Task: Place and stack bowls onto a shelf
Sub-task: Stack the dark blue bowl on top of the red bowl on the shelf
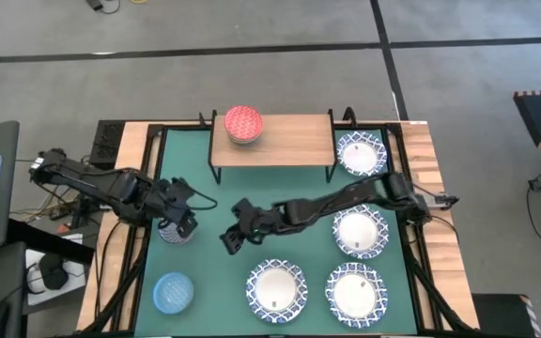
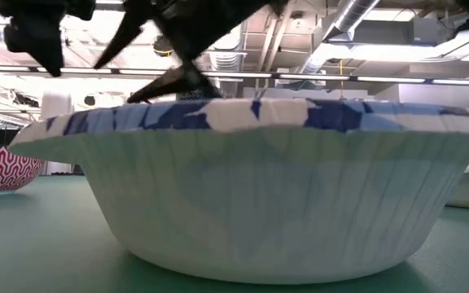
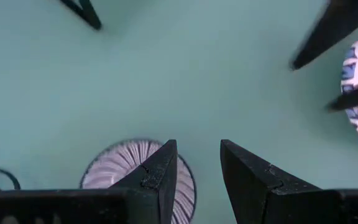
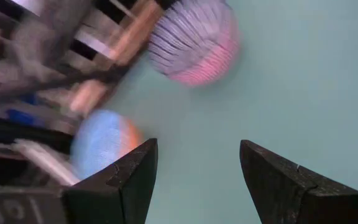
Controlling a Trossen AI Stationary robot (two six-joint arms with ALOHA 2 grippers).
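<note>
The light-wood shelf (image 1: 280,141) stands at the mat's far side with the red bowl (image 1: 243,123) on its left end. The grey-blue patterned bowl (image 1: 174,233) (image 3: 120,168) sits on the mat's left part. My left gripper (image 1: 182,222) (image 3: 197,168) is open above it, one finger over the bowl and one beyond its rim. My right gripper (image 1: 232,235) (image 4: 197,168) is open over bare mat at the middle. The light blue bowl (image 1: 172,292) rests near left. Several white scalloped bowls (image 1: 360,231) lie on the right. The yellow bowl is out of view. My left gripper comes at the grey-blue bowl's rim (image 3: 188,180) from above, pointing down, with the rim below the gap between its fingers. Whether a finger touches the bowl, I cannot tell.
White bowls lie at far right (image 1: 362,153), near middle (image 1: 275,286) and near right (image 1: 355,291). One white bowl (image 2: 275,187) fills the low view. Bare green mat (image 1: 252,188) lies between the shelf and both grippers. The right arm (image 1: 346,199) stretches across the mat.
</note>
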